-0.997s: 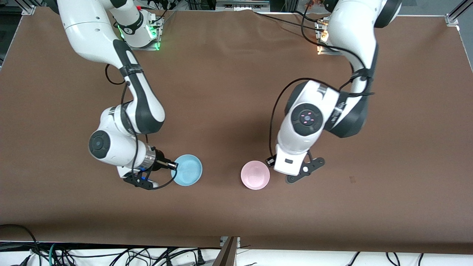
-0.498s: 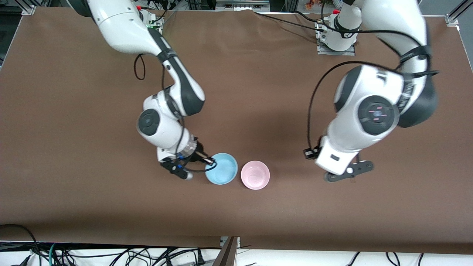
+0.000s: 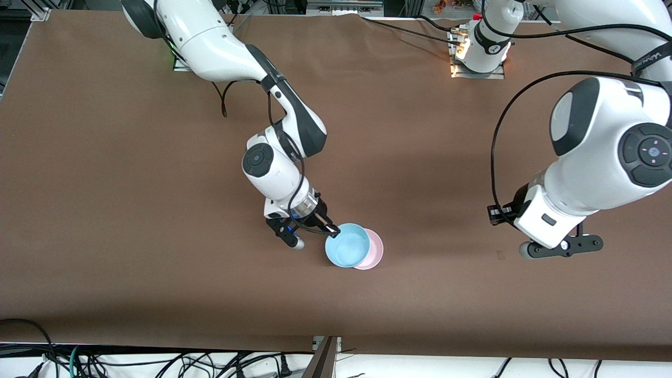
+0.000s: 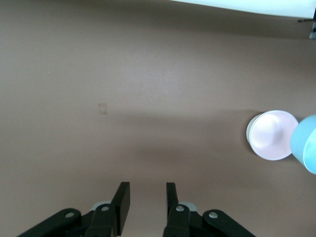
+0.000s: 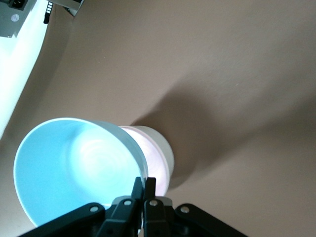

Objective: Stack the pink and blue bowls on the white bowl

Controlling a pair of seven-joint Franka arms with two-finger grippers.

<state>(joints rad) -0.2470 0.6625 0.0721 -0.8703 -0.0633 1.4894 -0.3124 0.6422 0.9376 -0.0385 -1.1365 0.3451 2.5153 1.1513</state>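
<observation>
— What's the right gripper [image 3: 329,230] got?

— Its fingers are pinched onto the rim of the blue bowl [image 3: 347,244], carrying it in the air, partly over the pink bowl [image 3: 374,251] sitting on the brown table [image 3: 105,210].

— And the white bowl?

— I can't see one anywhere, unless it's under the pink one.

— The left gripper [image 4: 144,198]?

— Waiting over bare table toward the left arm's end, well apart from the bowls, fingers parted by a narrow gap, holding nothing.

— What might go wrong?

— The blue bowl isn't centred over the pink. Released now, I reckon it would catch the pink rim, tip, slide off, or shove the pink bowl aside.
</observation>
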